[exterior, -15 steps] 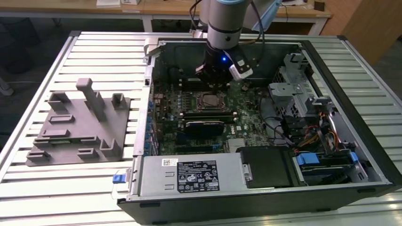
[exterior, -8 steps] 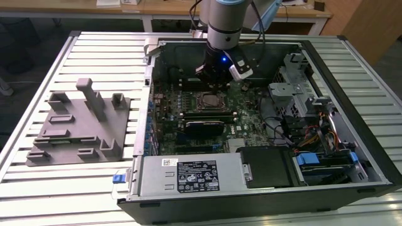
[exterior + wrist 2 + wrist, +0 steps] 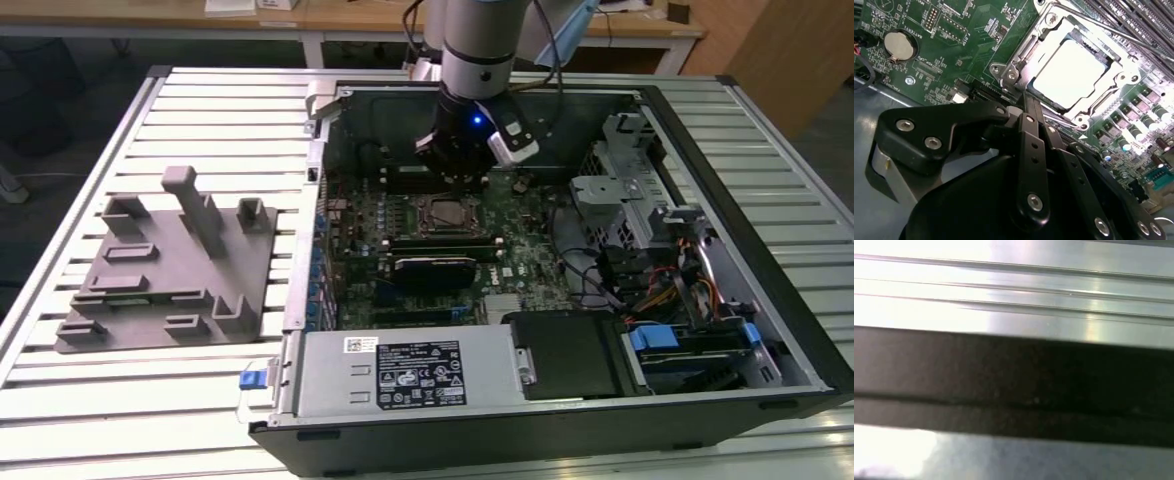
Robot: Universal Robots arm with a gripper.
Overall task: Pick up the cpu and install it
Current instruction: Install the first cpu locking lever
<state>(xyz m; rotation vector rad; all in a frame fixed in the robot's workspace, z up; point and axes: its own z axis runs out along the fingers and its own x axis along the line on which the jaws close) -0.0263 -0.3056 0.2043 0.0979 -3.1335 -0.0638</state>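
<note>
We are seeing the cpu (image 3: 1068,72), a small flat square chip with a pale silver metal top, already lying inside the shiny metal socket frame (image 3: 1019,62) on the green motherboard (image 3: 969,30), and our black end effector (image 3: 1026,105) is hovering just beside that frame, above the board. In the second wrist view its black linkages are drawn together to a narrow point with nothing between them, so we are judging it pinched together and empty.

We are judging the main risk to be contact: the tip is sitting so near the frame's edge that a small drift could be knocking the retention frame or scraping the small board parts around it. If the chip is not lying fully flat in its seat, a push from here could be bending the contacts underneath; the glare on the chip's top is hiding whether it is level.

The exterior view is giving us the wider setting: the grey robot arm (image 3: 475,50) reaching down into the open black computer case (image 3: 561,420) on the slatted metal tabletop (image 3: 200,100), with a grey plastic fixture with upright posts (image 3: 174,270) standing apart at the exterior view's left. The second wrist view is giving us the close detail of chip, frame and a round coin battery (image 3: 900,44). The first wrist view is giving us pale metal slats (image 3: 1014,290) crossed by a dark band
</note>
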